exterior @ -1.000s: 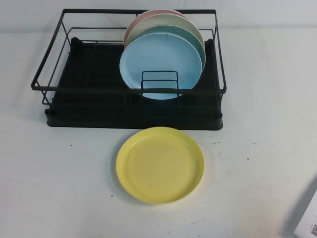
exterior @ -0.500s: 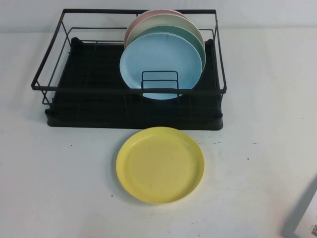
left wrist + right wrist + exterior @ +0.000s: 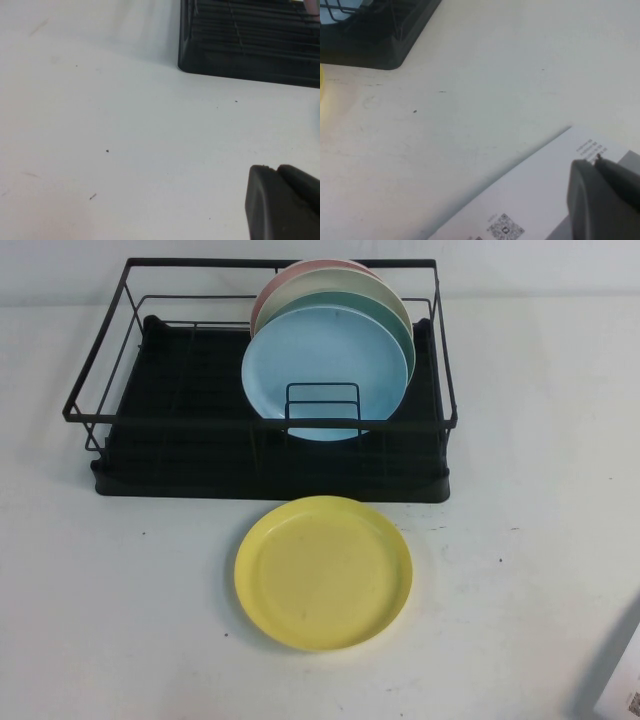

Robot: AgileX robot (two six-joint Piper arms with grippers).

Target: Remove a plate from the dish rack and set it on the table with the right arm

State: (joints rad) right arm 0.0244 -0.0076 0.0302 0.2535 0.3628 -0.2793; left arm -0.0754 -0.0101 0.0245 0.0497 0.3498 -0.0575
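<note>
The yellow plate (image 3: 323, 572) lies flat on the off-white table (image 3: 120, 590), just in front of the black wire dish rack (image 3: 260, 465). A sliver of the plate's rim shows in the right wrist view (image 3: 321, 82). Neither gripper shows in the high view. My left gripper (image 3: 276, 169) is shut and empty, low over bare table near a corner of the rack (image 3: 250, 45). My right gripper (image 3: 596, 161) is shut and empty, over a white printed sheet (image 3: 520, 200), away from the rack's corner (image 3: 375, 40).
In the rack stand a light blue plate (image 3: 325, 365), a teal one (image 3: 398, 325), a cream-white one (image 3: 340, 285) and a pink one (image 3: 272, 288), leaning together on the right half. The white sheet also shows at the table's near right corner (image 3: 625, 685).
</note>
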